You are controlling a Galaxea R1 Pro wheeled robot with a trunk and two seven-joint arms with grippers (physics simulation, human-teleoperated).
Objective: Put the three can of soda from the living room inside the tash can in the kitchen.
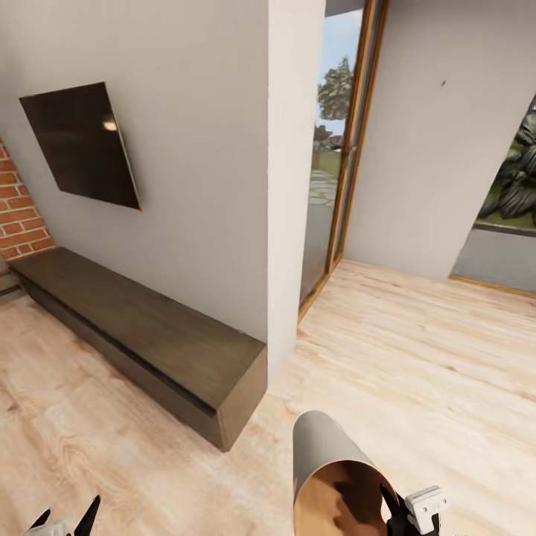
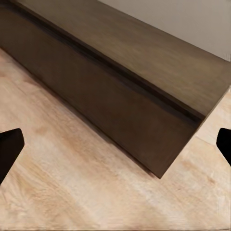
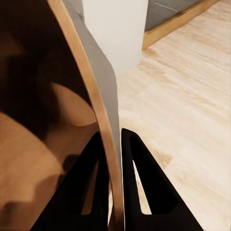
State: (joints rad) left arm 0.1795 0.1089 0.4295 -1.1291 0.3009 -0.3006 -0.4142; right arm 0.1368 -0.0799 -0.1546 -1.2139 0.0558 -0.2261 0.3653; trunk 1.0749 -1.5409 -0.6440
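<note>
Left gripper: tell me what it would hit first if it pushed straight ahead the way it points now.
Probably the dark wooden bench along the wall; the left gripper looks at its front face, though bare floor lies nearer and depth is unclear.

One bin (image 1: 320, 454), beige-grey outside and glossy brown inside, held tipped at the lower edge of the head view. Two grippers: the left gripper (image 1: 65, 519) with two dark fingertips spread apart, and the right gripper (image 1: 398, 514) with its two fingers pinched on the bin's rim, one inside and one outside. One flat black television (image 1: 80, 145) on the wall. One long dark wood bench cabinet (image 1: 141, 327) beneath it. One patch of red brick wall (image 1: 21, 212) at the left edge. One wood-framed glass door (image 1: 342, 141), possibly two panes, as the frame partly hides it. One window opening (image 1: 506, 216) showing dark leaves at the right
</note>
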